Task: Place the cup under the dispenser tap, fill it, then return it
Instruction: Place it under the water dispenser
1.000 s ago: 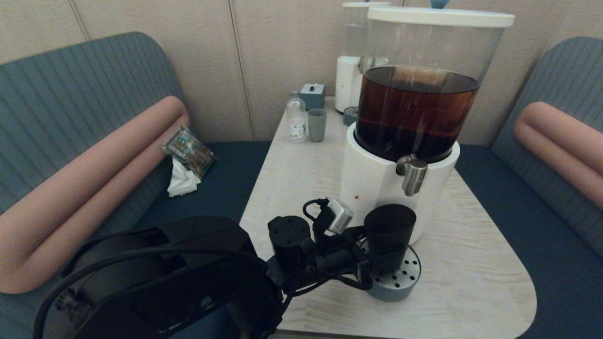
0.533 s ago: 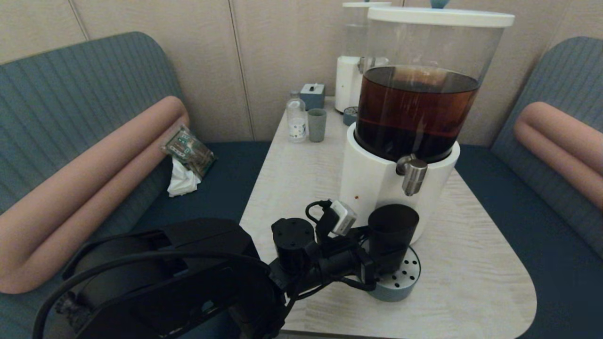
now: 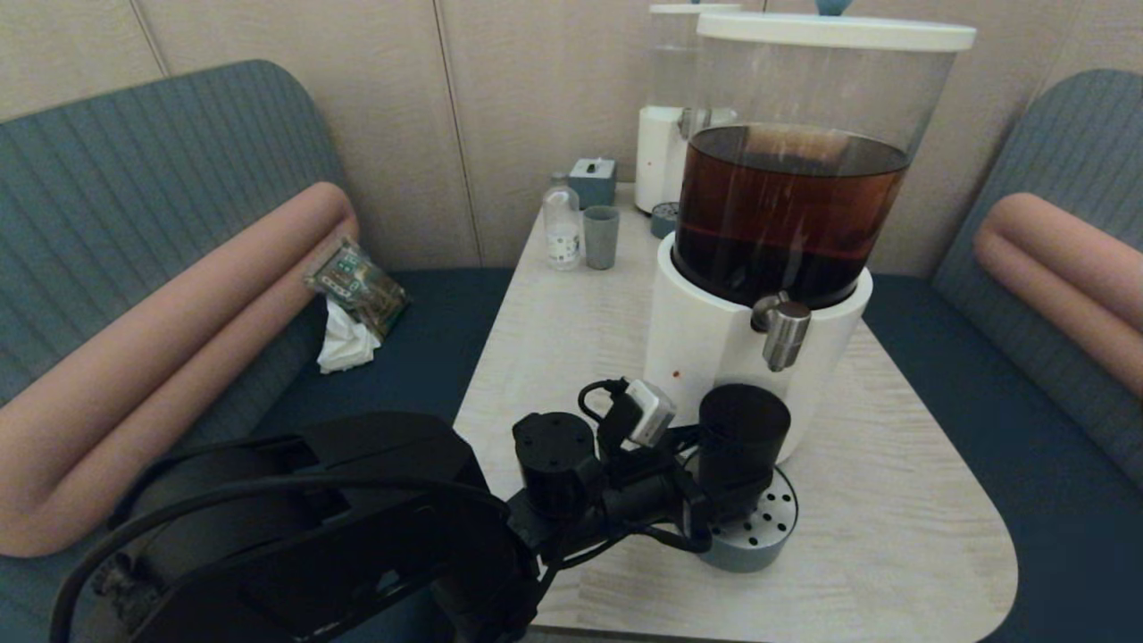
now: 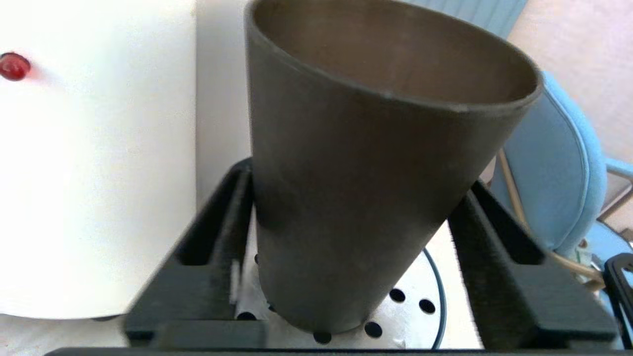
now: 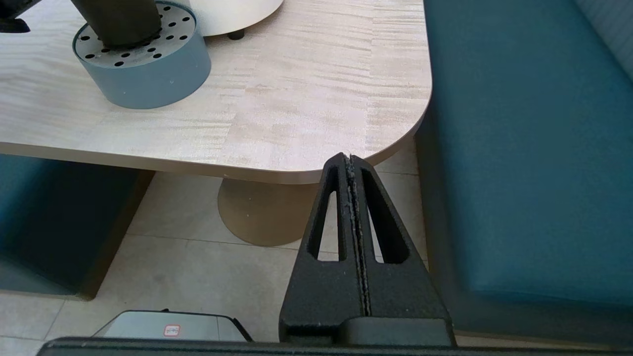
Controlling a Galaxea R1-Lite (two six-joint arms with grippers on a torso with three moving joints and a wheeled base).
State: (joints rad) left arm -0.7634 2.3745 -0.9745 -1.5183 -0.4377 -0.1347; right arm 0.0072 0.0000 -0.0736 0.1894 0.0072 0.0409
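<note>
On the perforated drip tray (image 3: 770, 518), at the dispenser's (image 3: 705, 348) six o'clock, the cup (image 3: 741, 438) is standing below the tap (image 3: 784, 335). Left gripper (image 4: 346, 277) is gripping it from its nine o'clock side, fingers (image 4: 217, 237) bracketing the wall. Right gripper (image 5: 352, 168) is hanging below the table (image 5: 296, 113) edge, fingers pressed together.

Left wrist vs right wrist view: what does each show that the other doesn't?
Left wrist only: the left gripper with a finger on each side of the cup, the cup's open mouth, and the dispenser's white base with its red dot.

Right wrist only: the right gripper, shut, parked below the table's near corner, plus floor and blue seat.

Both: the cup standing on the perforated drip tray.
</note>
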